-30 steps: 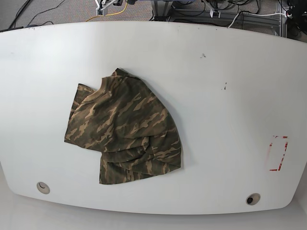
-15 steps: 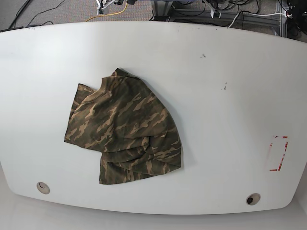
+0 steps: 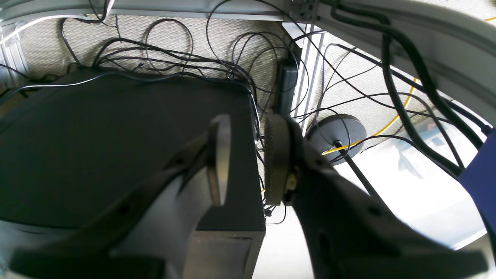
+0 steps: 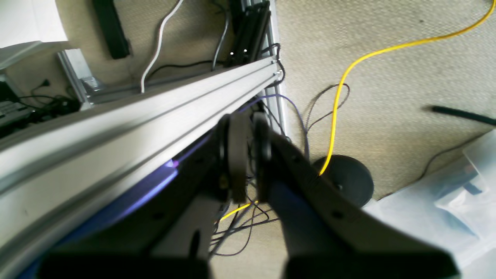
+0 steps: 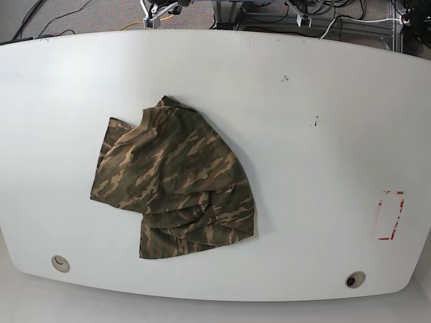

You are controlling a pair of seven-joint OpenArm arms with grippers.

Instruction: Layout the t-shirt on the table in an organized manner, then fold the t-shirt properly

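Left wrist view: the left gripper (image 3: 246, 162) is slightly spread and empty above a black box (image 3: 116, 147) and cables. Right wrist view: the right gripper (image 4: 249, 155) is nearly pressed together, empty, beside an aluminium rail (image 4: 135, 116). Base view: the t-shirt (image 5: 172, 182) lies crumpled left of centre on the table (image 5: 323, 134).

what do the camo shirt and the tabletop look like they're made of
The t-shirt looks like soft, thin woven or knit cloth, probably cotton or a blend: it lies limp, bunched in creases and folds near its lower edge, with a matte camouflage print. The table looks like a hard, smooth white laminate or painted board: it shows a faint sheen and small dark scuffs.
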